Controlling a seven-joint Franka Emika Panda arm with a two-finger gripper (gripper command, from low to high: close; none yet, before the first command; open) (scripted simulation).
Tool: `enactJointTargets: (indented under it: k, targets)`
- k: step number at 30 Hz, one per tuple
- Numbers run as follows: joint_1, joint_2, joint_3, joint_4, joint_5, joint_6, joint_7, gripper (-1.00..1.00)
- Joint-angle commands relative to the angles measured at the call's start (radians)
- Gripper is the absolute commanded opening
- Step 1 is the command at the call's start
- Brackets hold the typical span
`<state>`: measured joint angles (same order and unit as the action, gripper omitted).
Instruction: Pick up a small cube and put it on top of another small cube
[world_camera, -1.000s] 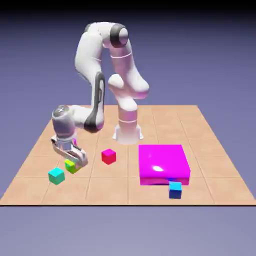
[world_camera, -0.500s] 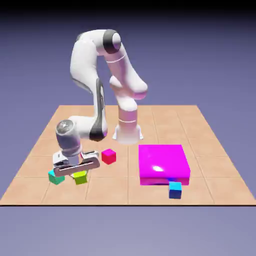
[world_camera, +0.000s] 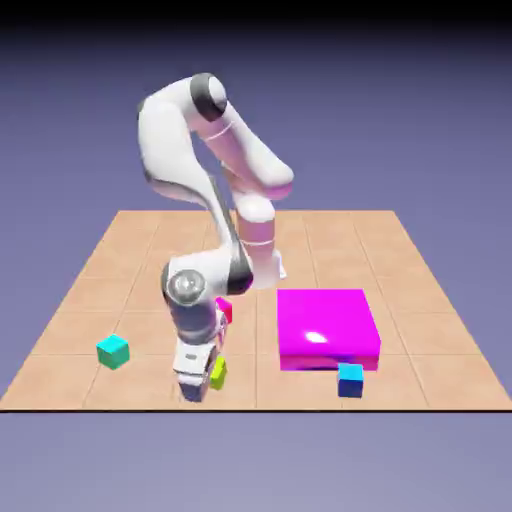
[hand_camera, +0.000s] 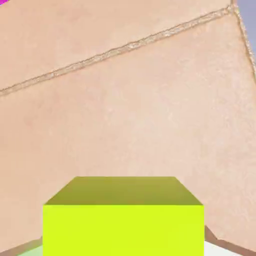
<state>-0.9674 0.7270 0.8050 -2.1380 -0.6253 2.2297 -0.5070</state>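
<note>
The white two-finger gripper (hand_camera: 123, 246) holds the small smooth lime cube (world_camera: 219, 374) by opposite sides, at eight o'clock from the glossy magenta block (world_camera: 325, 322), probably leaving its underside free for stacking

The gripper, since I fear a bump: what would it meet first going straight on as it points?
Likely the tiled tabletop, beneath the lime cube it holds; how far off is unclear.
</note>
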Motion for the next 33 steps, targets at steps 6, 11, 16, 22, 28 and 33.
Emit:
enactJointTargets:
  k: [6, 11, 16, 22, 28, 33]
  targets:
    - [0.007, 0.133, 0.208, -0.004, -0.193, -0.112, -0.182, -1.00]
    - [0.023, 0.248, 0.389, -0.020, -0.364, -0.210, -0.312, -1.00]
    - [0.046, 0.363, 0.570, -0.047, -0.537, -0.307, -0.416, -1.00]
    - [0.039, 0.433, 0.621, -0.044, -0.669, -0.315, -0.525, -1.00]
    - [0.086, 0.479, 0.507, -0.033, -0.764, -0.250, -0.498, 1.00]
    - [0.024, 0.419, 0.657, -0.048, -0.639, -0.336, -0.534, 1.00]
